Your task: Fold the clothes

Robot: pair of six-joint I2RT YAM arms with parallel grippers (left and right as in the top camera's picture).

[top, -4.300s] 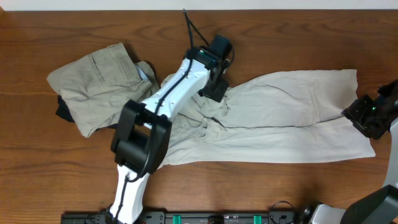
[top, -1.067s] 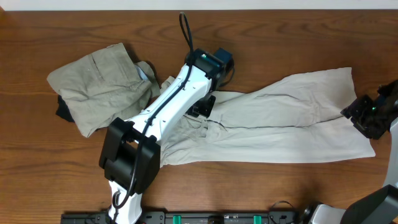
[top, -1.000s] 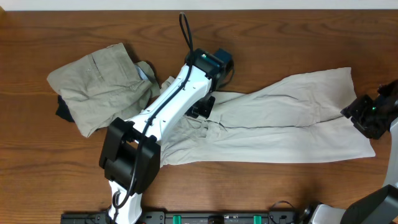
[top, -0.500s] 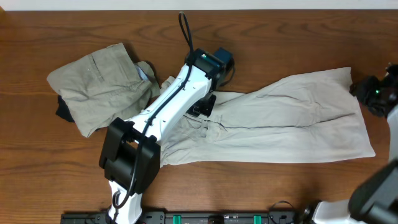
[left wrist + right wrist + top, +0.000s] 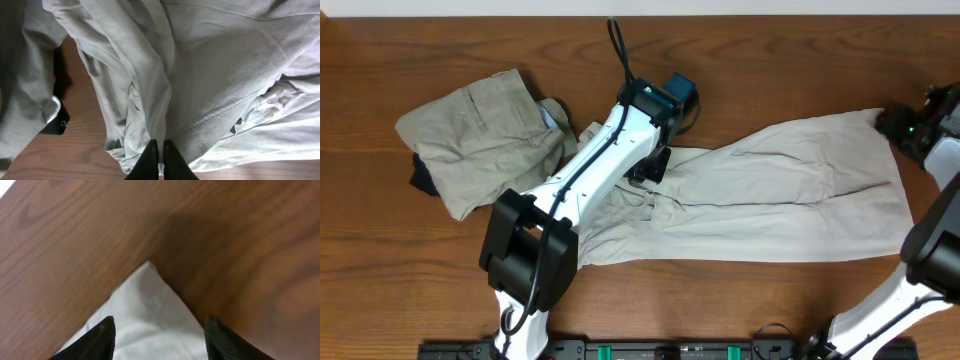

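The clothes are two garments. The large pale cream-white one (image 5: 780, 190) lies spread across the table's middle and right, wrinkled at its left end. My left gripper (image 5: 652, 166) is shut on a fold of it there; in the left wrist view the fingertips (image 5: 151, 150) pinch a ridge of that cloth (image 5: 215, 75) between them. My right gripper (image 5: 898, 122) hovers open over the garment's far right corner. In the right wrist view that white corner (image 5: 150, 310) points up between the spread fingers (image 5: 102, 335), which do not touch it.
A khaki-tan garment (image 5: 480, 140) lies bunched at the left, over a dark item (image 5: 420, 180) that also shows in the left wrist view (image 5: 56, 120). Bare wooden table (image 5: 770, 300) lies in front of the pale garment and beyond its corner (image 5: 225, 240).
My right gripper has moved from the right edge of the pale garment toward the back, to its far right corner. The left gripper has shut on the cloth it pinches and moved higher.
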